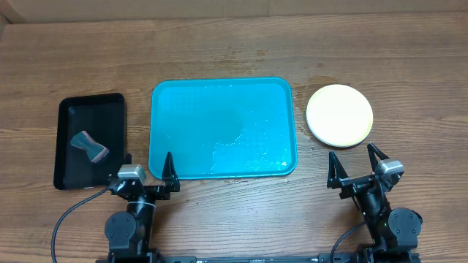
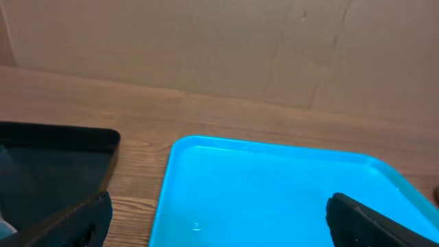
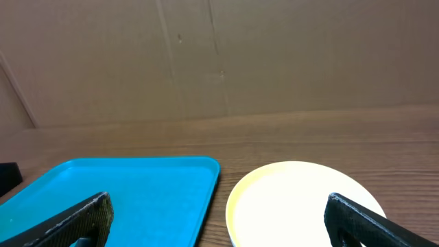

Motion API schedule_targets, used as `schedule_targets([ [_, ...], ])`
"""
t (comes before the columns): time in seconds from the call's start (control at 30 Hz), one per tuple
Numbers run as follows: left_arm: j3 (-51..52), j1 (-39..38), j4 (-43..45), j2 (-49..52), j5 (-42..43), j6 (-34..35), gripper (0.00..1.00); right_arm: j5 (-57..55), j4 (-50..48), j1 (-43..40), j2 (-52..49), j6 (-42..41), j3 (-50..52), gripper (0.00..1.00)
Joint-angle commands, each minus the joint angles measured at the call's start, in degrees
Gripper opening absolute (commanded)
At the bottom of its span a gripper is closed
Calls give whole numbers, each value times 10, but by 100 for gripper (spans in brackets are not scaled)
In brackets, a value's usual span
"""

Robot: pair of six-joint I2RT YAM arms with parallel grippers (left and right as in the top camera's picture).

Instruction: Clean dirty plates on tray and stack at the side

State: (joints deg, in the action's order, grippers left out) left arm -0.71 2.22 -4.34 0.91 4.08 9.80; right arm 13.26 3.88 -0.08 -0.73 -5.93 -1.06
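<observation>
The teal-blue tray (image 1: 223, 128) lies in the middle of the table with no plates on it; wet glints show on its floor. It also shows in the left wrist view (image 2: 274, 185) and the right wrist view (image 3: 123, 192). The plates (image 1: 339, 115) sit in one stack on the table right of the tray, a yellow-green one on top; the ones beneath are hidden. The stack shows in the right wrist view (image 3: 295, 202). My left gripper (image 1: 148, 169) is open and empty at the tray's front left corner. My right gripper (image 1: 356, 162) is open and empty just in front of the stack.
A smaller black tray (image 1: 91, 140) stands left of the teal tray and holds a grey-blue sponge (image 1: 90, 145). A cardboard wall (image 2: 206, 48) runs along the table's far edge.
</observation>
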Motion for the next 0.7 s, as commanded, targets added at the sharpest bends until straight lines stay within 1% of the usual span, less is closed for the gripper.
schedule_targets([
  [0.0,5,-4,-1,-7,-17,-66,100,-3,-3,-3,6,4,6,100],
  [0.67,5,-4,1,-7,-15,-73,100,-3,-3,-3,6,4,6,100],
])
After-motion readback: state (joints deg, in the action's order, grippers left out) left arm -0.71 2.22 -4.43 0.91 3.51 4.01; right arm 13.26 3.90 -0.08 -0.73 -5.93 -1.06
